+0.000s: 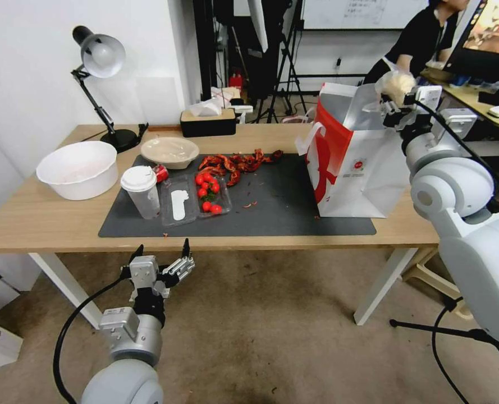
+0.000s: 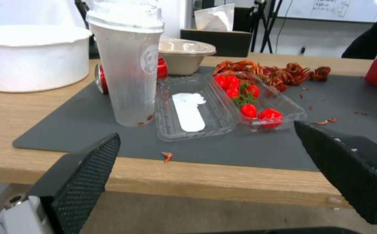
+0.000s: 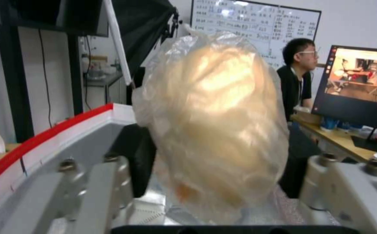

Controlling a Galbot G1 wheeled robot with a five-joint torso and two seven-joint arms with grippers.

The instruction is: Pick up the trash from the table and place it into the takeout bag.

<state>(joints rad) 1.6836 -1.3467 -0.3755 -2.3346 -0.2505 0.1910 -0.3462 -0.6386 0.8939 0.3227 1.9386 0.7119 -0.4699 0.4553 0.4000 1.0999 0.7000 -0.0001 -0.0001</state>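
Right gripper point(image 1: 394, 104) is holding the knotted clear bag point(image 1: 395, 85) over the takeout bag's point(image 1: 367, 174) open mouth

The takeout bag is standing upright at the mat's point(image 1: 294, 216) right end, near the table's point(image 1: 47, 221) right edge, with bare mat lying open between it and the other trash. The right fingers are opening around the clear bag with its beige lump, which is blocking much of the wrist camera, so the foil lining below is barely showing. The left gripper point(image 1: 162, 255) is hanging with its fingers spread wide and empty, just off the table's front edge, facing the clear cup point(image 1: 141, 191), the plastic tray of tomatoes point(image 1: 196, 199) and the beige bowl point(image 1: 169, 151)
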